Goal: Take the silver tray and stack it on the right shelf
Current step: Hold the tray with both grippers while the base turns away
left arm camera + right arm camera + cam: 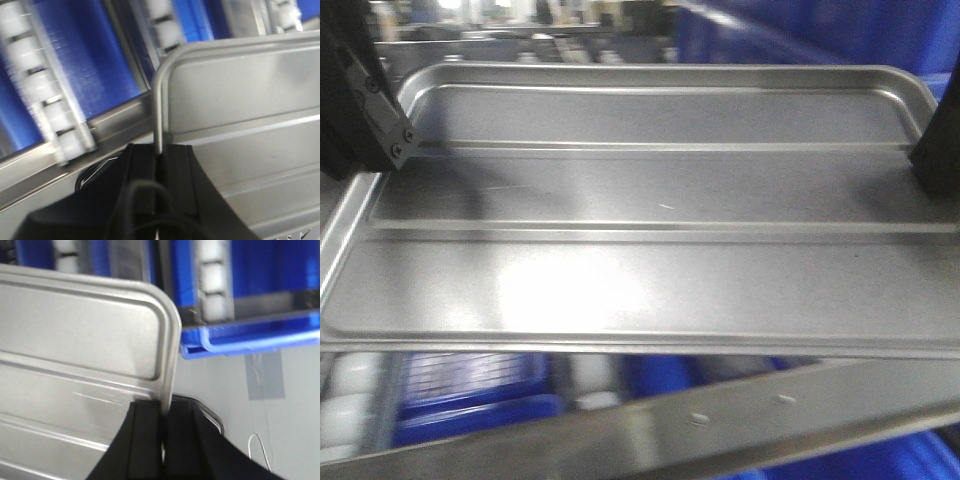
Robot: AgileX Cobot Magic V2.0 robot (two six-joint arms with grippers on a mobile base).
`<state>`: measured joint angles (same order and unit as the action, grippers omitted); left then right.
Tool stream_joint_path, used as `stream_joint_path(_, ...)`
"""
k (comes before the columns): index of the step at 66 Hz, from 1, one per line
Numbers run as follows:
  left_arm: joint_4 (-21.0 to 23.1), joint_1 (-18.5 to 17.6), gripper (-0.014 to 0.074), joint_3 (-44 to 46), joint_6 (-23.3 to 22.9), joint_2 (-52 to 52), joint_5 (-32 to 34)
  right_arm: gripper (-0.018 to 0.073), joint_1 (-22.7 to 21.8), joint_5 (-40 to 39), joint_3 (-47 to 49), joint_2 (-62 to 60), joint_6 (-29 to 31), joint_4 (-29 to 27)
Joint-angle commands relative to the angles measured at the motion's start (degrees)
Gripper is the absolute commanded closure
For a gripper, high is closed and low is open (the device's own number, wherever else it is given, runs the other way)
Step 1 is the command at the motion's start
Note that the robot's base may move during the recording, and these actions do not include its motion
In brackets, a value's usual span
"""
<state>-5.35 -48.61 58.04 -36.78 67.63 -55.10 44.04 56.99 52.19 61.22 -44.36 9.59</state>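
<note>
Currently the silver tray [650, 270] spans nearly the whole width between the arms, its near long edge in front of the riveted front bar of the right shelf [740, 410]. The left fingers [142, 172] are clenched on its left short rim, the right fingers [145, 430] on the opposite rim near a rounded corner. White rollers [45, 85] run close beside the left edge. A blue bin [250, 335] sits just past the right corner; its contents are hidden.
</note>
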Motion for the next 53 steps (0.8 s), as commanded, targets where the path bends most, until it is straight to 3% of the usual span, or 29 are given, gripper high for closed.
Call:
stream_joint_path(1, -3.7, -0.2, 0.0689, 1.6, 0.5, -1.5, -1.7, 0.0503, -0.1, 1.5, 1.5, -1.2, 0.7, 4.7)
stream_joint_path(53, -3.7, -0.2, 0.0689, 1.6, 0.5, -1.5, -1.7, 0.0503, -0.1, 1.5, 1.5, -1.2, 0.7, 4.7)
